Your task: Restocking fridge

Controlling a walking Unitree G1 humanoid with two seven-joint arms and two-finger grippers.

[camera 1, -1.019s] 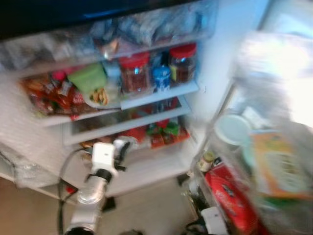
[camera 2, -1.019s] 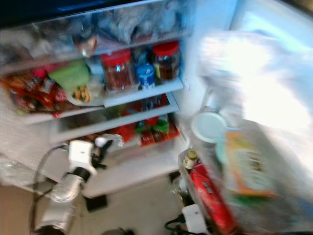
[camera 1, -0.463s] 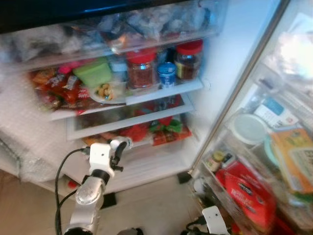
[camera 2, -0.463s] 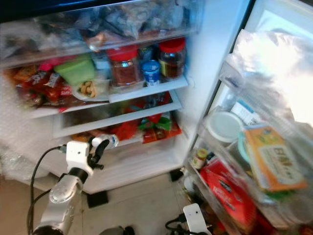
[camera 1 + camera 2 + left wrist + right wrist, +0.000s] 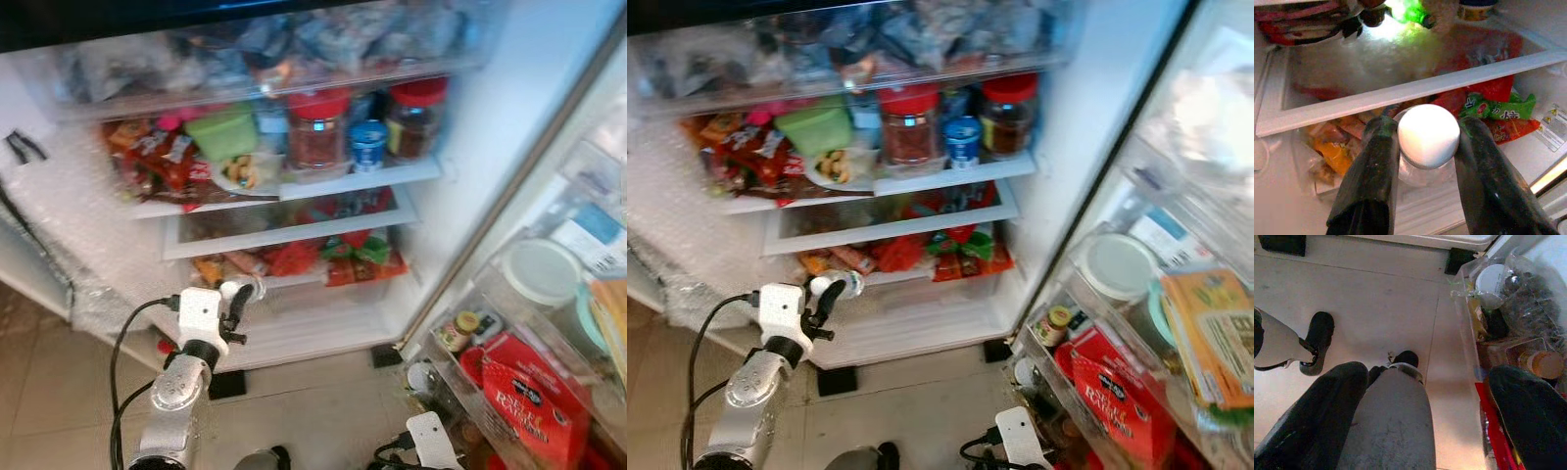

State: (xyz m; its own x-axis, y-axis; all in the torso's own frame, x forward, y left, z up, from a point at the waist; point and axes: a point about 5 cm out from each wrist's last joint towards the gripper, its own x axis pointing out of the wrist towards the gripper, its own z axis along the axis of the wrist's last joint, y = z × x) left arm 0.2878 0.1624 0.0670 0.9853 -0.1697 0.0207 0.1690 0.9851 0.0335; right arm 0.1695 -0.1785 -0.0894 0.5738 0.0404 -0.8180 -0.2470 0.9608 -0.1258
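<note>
Though clamped in left end effector (image 5: 1427,142), white-capped bottle (image 5: 1428,136) mostly hidden.

We see a small clear bottle (image 5: 1422,147) with a white round cap, lying roughly level, cap end toward our wrist camera. It sits clamped between the two black fingers of our left gripper (image 5: 1427,147), just before the open fridge (image 5: 470,147) at its lower drawer.

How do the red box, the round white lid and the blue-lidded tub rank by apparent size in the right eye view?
1. Red box, largest.
2. Round white lid.
3. Blue-lidded tub, smallest.
The two door items sit nearer the camera, so their true sizes against the tub are unsure.
</note>
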